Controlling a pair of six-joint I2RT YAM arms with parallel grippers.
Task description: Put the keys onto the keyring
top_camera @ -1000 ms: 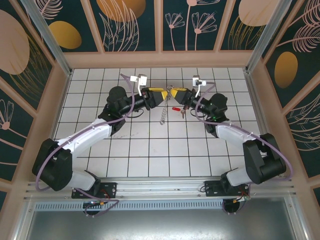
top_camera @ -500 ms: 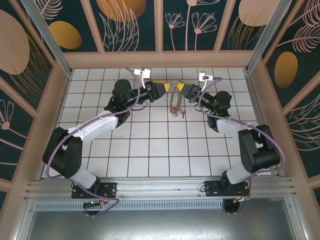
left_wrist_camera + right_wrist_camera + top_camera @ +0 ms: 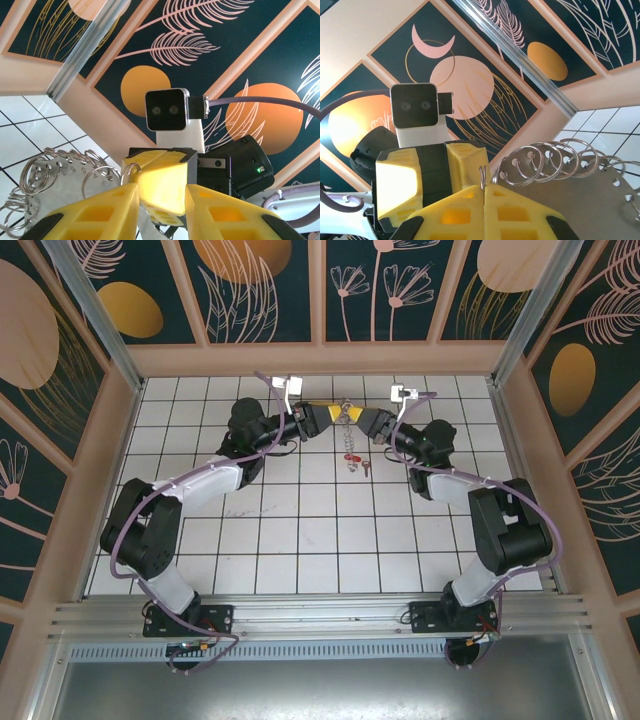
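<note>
Keyring [image 3: 347, 435] taken as reference mark: pale flat metal plate, rim punched with holes, small split rings [image 3: 554, 159] threaded through them. Held up above the white tiled table [image 3: 300, 540], over its far half, about midway across. From overhead, just a beaded silver line running toward the near edge.

Left of keyring: left gripper [image 3: 333, 412], arm reaching in from the left, tips right at the keyring's far end. Jaws apart in its own wrist view: yellow fingers [image 3: 102, 212] with a clear gap, plate and rings outside that gap, off the left finger. Thin silver sliver low in the gap; cannot tell whether either pad touches it.

At keyring's far end: one thin wire loop [image 3: 482, 174] standing up out of the seam between the right fingers [image 3: 517, 212].

Right of keyring: right gripper [image 3: 359, 417], nose to nose with the left one. Jaws pressed together, clamped on that wire loop; rest of plate and rings fanned out to the right in the right wrist view.

Just off keyring's near end, overhead view: key [image 3: 352, 459], red head, tiny against the plate. Cannot tell whether hooked on or lying loose on the tiles. Small dark piece just right of it, too small to name.
</note>
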